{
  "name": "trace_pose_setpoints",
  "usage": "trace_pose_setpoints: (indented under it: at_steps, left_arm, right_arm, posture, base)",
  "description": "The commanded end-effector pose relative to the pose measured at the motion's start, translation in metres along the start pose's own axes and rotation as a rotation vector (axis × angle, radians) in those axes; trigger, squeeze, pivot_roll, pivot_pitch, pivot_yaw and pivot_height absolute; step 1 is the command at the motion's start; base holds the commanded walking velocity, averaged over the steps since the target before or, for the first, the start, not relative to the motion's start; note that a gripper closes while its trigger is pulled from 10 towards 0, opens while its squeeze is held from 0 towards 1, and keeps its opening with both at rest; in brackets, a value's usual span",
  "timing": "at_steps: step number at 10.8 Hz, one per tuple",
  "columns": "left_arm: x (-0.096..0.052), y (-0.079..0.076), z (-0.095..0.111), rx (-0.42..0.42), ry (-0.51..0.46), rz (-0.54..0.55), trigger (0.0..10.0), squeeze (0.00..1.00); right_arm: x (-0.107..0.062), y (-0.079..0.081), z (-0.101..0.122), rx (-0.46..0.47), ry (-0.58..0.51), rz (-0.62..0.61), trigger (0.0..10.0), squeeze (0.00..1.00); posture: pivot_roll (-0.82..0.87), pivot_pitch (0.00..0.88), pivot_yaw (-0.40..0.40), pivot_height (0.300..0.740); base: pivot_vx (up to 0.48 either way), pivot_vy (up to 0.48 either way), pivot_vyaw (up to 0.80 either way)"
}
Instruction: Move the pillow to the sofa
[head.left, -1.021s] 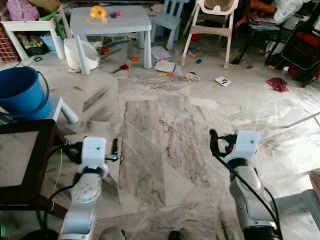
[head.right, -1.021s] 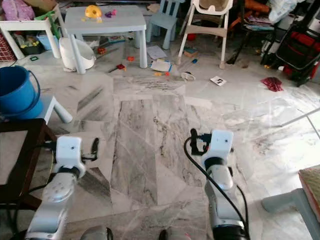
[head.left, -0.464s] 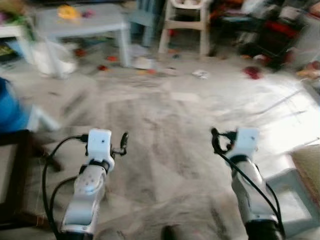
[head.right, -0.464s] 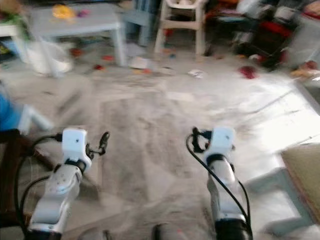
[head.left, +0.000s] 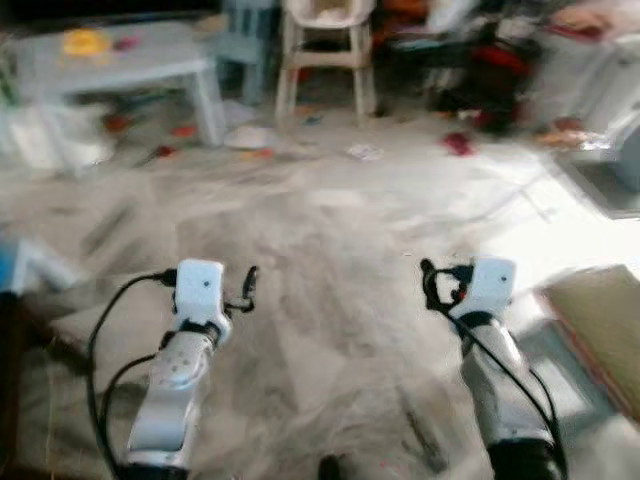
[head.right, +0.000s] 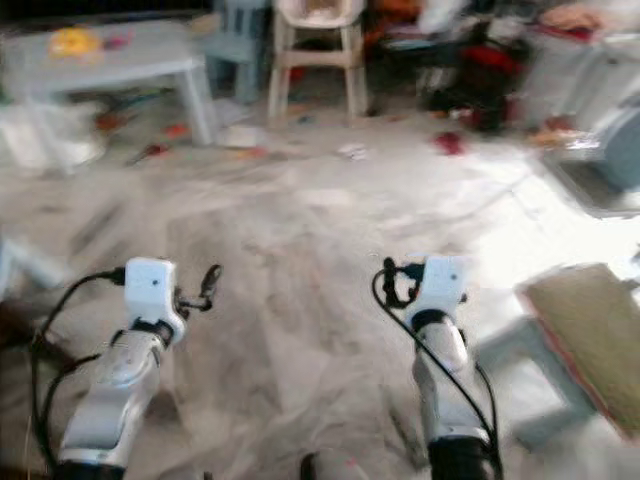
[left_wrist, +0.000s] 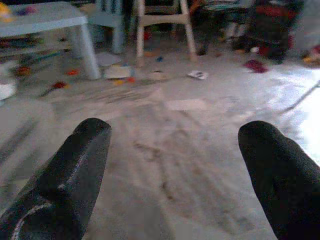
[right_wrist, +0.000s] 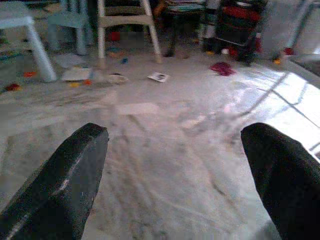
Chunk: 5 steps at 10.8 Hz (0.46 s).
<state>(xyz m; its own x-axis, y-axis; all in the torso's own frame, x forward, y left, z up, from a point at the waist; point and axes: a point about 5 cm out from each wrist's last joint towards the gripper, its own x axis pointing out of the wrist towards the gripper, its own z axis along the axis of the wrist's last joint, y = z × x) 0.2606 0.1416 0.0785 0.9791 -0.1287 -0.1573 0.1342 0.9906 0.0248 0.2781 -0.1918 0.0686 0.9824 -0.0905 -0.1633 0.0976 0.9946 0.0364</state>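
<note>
Head views blurred. Marble floor (head.left: 330, 260) spans the whole scene, grey-veined, with a bright glare patch at the right

Far left: a pale grey bench (head.left: 120, 62) carrying a yellow toy (head.left: 84, 42). Right of it, a light blue child's chair (head.right: 237, 40), then a white high chair (head.left: 325, 50) on splayed legs. Dark clutter with red parts (head.left: 500, 70) lies far right of the high chair. Small litter is scattered on the floor in front of the bench and high chair: papers (left_wrist: 118, 72), a white card (right_wrist: 158, 77), a dark red rag (right_wrist: 222, 68)

Near right: a tan, woven-looking flat object with a reddish edge (head.right: 590, 330) rests on a pale grey support (head.right: 520, 350). Possibly the pillow; cannot tell through the blur. It sits just right of the right arm, not touched by either hand

Left hand (left_wrist: 175, 165): held low over the near-left floor, fingers (left_wrist: 75, 170) spread wide, nothing between them, only bare floor beyond

Right hand (right_wrist: 175, 170): held low over the near floor right of centre, fingers (right_wrist: 70, 175) likewise wide apart, holding nothing

Both silver arms reach forward from the near edge, black cables looped beside each wrist
</note>
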Motion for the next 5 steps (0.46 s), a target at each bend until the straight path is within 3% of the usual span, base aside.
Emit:
trace_pose_setpoints:
  at_steps: [1, 5]
  left_arm:
    - [0.0012, -0.0001, 0.0003, -0.002, 0.004, -0.005, 10.0, 0.00]
    - [0.0007, -0.0029, -0.0005, -0.010, 0.006, -0.017, 10.0, 0.00]
  right_arm:
    - [0.0030, 0.0000, 0.0015, 0.009, 0.003, 0.000, 10.0, 0.00]
    - [0.0010, -0.0001, 0.0017, 0.035, -0.012, 0.005, 10.0, 0.00]
  posture:
    - [0.01, 0.035, -0.059, 0.740]
    - [0.00, 0.046, -0.064, 0.740]
  base:
    - [0.334, 0.000, 0.00]
    - [0.351, 0.000, -0.80]
